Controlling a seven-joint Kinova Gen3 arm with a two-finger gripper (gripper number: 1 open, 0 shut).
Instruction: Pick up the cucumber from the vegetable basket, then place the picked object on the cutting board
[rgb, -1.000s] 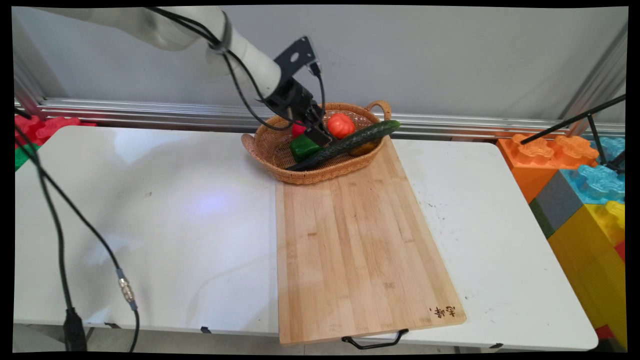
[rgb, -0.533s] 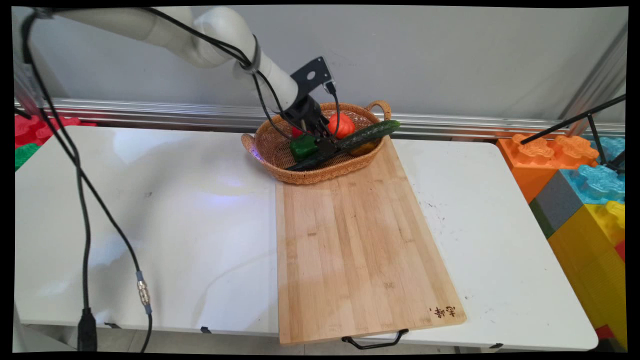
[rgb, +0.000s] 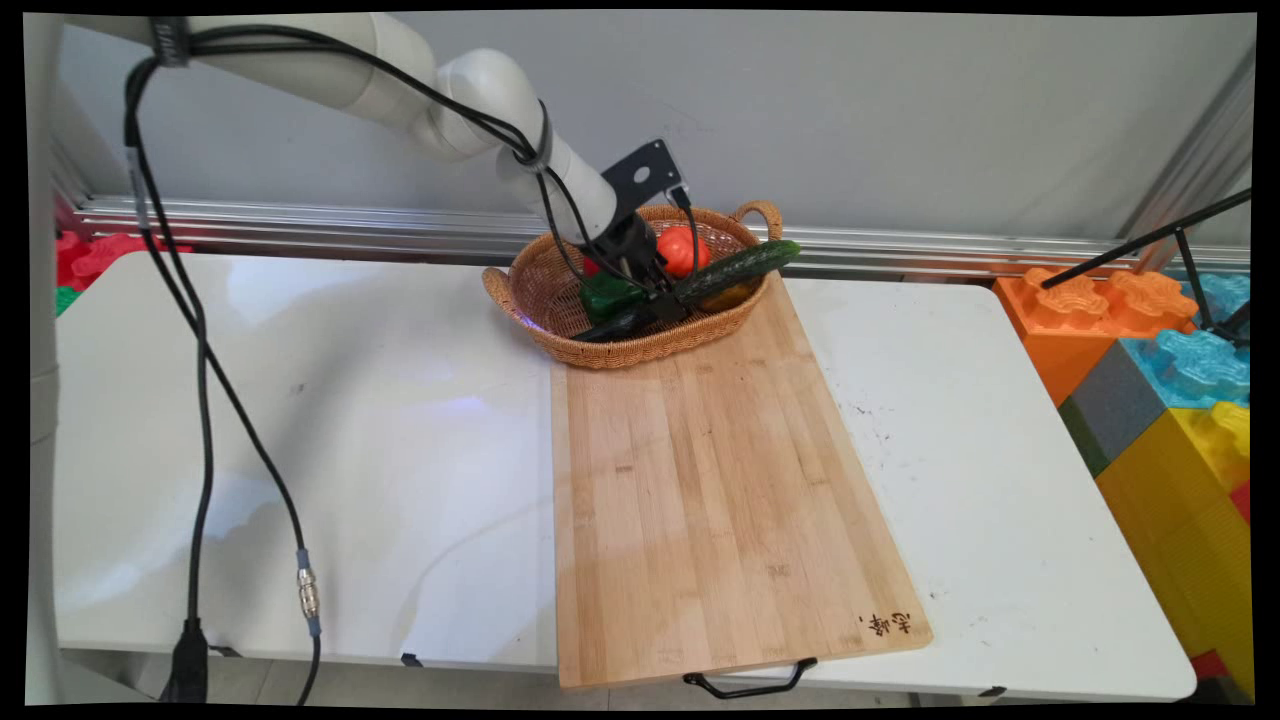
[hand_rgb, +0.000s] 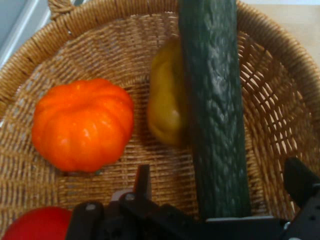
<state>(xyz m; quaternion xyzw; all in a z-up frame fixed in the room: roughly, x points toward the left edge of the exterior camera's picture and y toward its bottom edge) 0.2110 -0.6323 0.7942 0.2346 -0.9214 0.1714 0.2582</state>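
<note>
Since the earlier frames we had lowered our gripper (hand_rgb: 220, 192) into the wicker basket (rgb: 540, 290), fingers spread either side of the cucumber (hand_rgb: 212, 100), not clenched. Left to right lay orange tomato (hand_rgb: 82, 125), yellowish vegetable (hand_rgb: 165, 105), cucumber. We judged centring before squeezing wise.

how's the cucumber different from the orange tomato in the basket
The cucumber is long, dark green and bumpy; the orange tomato is squat, round and ribbed. The cucumber pokes out over the basket rim between the open gripper fingers; the tomato sits wholly inside, clear of them.
</note>
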